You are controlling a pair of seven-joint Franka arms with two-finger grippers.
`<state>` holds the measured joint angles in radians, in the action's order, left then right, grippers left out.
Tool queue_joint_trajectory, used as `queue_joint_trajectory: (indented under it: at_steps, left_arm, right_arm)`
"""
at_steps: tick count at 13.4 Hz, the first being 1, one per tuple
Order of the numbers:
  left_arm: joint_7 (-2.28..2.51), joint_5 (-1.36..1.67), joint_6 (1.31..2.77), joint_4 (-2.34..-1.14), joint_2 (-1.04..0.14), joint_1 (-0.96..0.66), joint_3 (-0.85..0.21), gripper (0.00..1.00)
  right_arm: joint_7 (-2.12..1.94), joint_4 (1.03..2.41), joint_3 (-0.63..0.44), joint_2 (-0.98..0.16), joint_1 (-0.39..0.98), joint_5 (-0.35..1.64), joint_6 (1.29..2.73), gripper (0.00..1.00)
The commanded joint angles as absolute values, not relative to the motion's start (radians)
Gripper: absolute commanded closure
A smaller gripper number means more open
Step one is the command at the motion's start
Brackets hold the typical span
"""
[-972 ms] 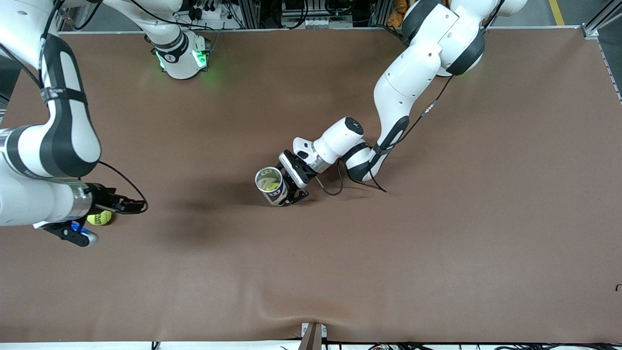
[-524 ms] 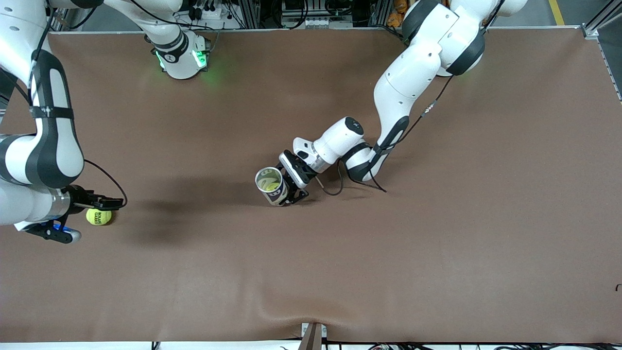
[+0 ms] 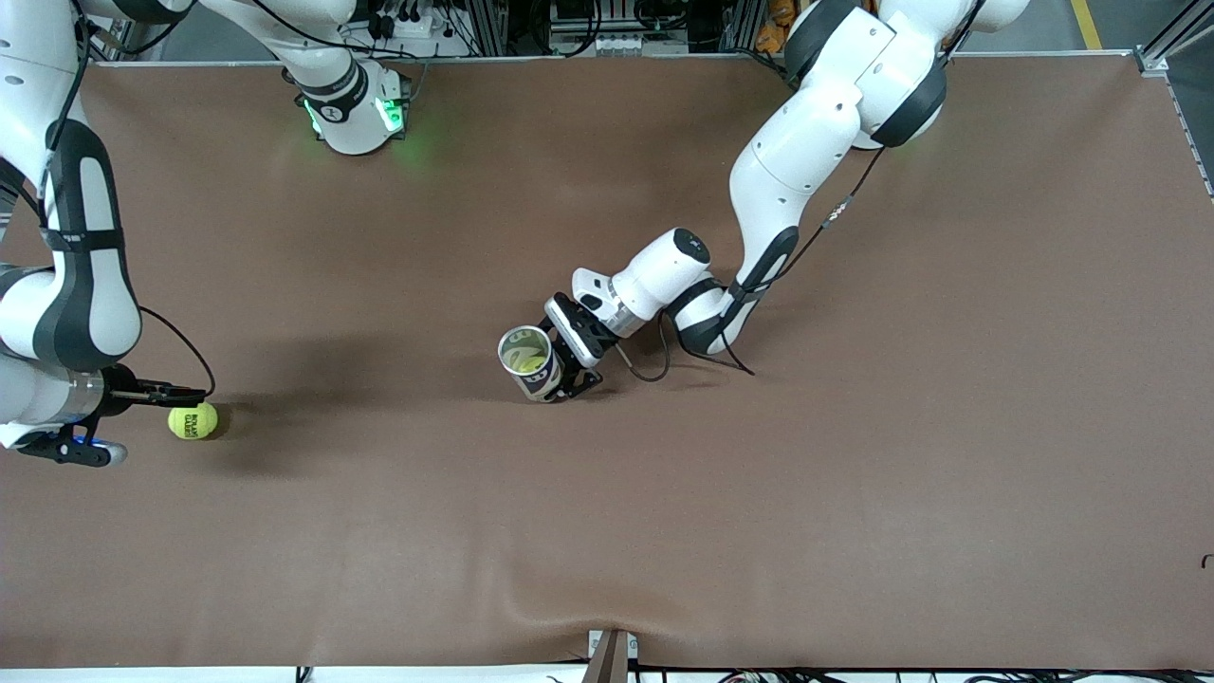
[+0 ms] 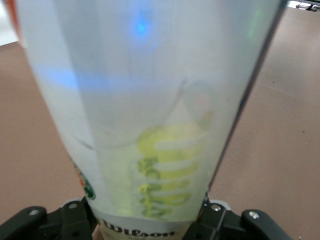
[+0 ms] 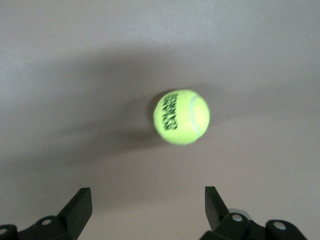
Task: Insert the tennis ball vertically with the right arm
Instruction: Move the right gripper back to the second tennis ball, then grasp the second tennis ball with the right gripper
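Observation:
A yellow-green tennis ball [image 3: 193, 420] [image 5: 181, 116] with black lettering lies on the brown table [image 3: 854, 474] near the right arm's end. Above and beside it, well clear of the table, my right gripper [image 3: 185, 394] [image 5: 146, 192] is open; the ball sits ahead of the fingertips, outside them. At the table's middle my left gripper [image 3: 569, 365] [image 4: 150, 227] is shut on an upright clear ball can [image 3: 531, 363] [image 4: 150, 100] with its mouth upward. Another yellow ball [image 4: 170, 170] shows through the can's wall.
The right arm's base [image 3: 356, 114] glows green at the table's back edge. The left arm's black cable [image 3: 654, 370] loops onto the table beside the can. A bracket [image 3: 612, 655] sits at the front edge, where the mat wrinkles.
My right gripper has drawn back toward the right arm's end of the table, uncovering the tennis ball. The ball, the can and the left arm have stayed put.

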<state>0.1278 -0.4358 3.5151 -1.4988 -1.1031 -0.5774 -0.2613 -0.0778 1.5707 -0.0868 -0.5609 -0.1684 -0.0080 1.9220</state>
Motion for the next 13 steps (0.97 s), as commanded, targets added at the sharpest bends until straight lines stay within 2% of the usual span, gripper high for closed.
queue_joint_trajectory:
  at_steps: [1,6,13]
  left_arm:
    - [0.129,-0.423,3.539,-1.485,-1.109,-0.591,-0.252,0.28]
    - [0.129,-0.423,3.54,-1.485,-1.109,-0.591,-0.252,0.28]
    - [0.129,-0.422,3.54,-1.486,-1.108,-0.591,-0.252,0.28]
  right_arm:
    - [-0.13,1.589,-0.081,-0.589,-0.201,-0.021,1.998,0.0]
    - [-0.17,1.609,-0.081,-0.643,-0.219,-0.021,2.143,0.0]
    - [-0.169,1.646,-0.081,-0.684,-0.216,-0.021,2.242,0.0]
